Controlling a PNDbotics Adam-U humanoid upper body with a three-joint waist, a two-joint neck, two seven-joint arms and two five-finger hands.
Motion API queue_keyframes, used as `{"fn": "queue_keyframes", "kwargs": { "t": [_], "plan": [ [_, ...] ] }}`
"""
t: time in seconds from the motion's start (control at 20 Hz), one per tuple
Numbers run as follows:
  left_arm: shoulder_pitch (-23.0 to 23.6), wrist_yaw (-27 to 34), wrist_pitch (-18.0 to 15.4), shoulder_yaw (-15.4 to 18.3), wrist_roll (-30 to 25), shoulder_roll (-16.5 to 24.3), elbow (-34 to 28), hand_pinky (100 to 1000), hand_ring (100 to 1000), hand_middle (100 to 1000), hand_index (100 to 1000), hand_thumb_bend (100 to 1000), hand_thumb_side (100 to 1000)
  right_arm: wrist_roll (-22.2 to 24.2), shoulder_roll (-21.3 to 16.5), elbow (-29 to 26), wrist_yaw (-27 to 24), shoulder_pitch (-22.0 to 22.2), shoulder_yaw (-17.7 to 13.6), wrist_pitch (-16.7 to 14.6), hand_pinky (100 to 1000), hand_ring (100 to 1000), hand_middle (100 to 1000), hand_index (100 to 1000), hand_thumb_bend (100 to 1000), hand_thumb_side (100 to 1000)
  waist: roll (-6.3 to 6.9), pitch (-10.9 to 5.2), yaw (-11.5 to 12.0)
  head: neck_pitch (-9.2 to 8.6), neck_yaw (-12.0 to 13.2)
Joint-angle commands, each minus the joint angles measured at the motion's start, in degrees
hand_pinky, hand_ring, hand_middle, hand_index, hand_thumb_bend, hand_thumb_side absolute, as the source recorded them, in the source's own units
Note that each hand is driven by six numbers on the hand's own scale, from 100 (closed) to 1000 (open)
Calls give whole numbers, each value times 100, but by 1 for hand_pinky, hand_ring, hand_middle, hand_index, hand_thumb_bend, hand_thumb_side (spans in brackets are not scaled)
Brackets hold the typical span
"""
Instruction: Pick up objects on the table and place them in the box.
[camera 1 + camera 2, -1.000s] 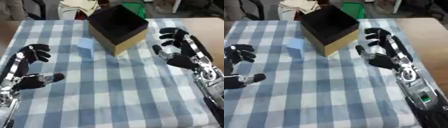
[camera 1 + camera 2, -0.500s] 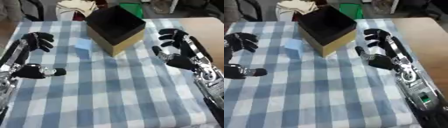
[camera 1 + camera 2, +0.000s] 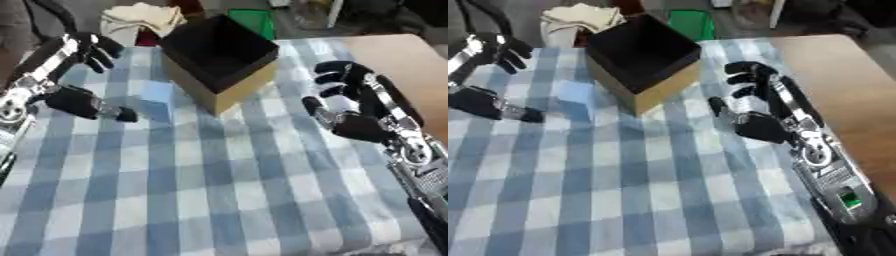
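An open box [image 3: 219, 62] with a black inside and tan walls stands at the far middle of the checked cloth. A small pale blue object [image 3: 156, 93] stands on the cloth just left of the box. My left hand [image 3: 72, 101] hovers left of that object, open, with its thumb pointing toward it and its fingers spread up by the far edge; it holds nothing. To the right of the box, my right hand [image 3: 360, 124] is open with spread fingers and is also empty.
The blue and white checked cloth [image 3: 219, 190] covers the table, and bare brown wood [image 3: 404, 57] shows at the right. Behind the box are a pale folded cloth [image 3: 140, 19] and a green thing [image 3: 255, 21].
My left hand has risen from the near left toward the far side, closing in on the pale blue object. The right hand has stayed about where it was.
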Motion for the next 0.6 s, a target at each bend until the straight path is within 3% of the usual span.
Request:
{"fn": "queue_keyframes", "kwargs": {
  "t": [0.05, 0.35, 0.6],
  "plan": [
    [-365, -314, -7, -63, -308, 47, 429, 655, 659, 664, 779, 926, 249, 40, -88, -70, -39, -65, 1, -7, 679, 782, 764, 806, 356, 227, 13, -111, -52, -44, 30],
    [-829, -918, -116, 48, -788, -232, 1411, 664, 657, 658, 774, 877, 205, 95, -88, -82, -53, -95, 52, -8, 679, 782, 763, 807, 356, 226, 27, -133, -203, -38, 73],
    [-1044, -1436, -374, 232, -676, -463, 2253, 667, 656, 658, 771, 865, 188, 144, -82, -106, -68, -152, 90, -11, 679, 782, 763, 807, 356, 226, 31, -131, -359, -47, 112]
  ]
}}
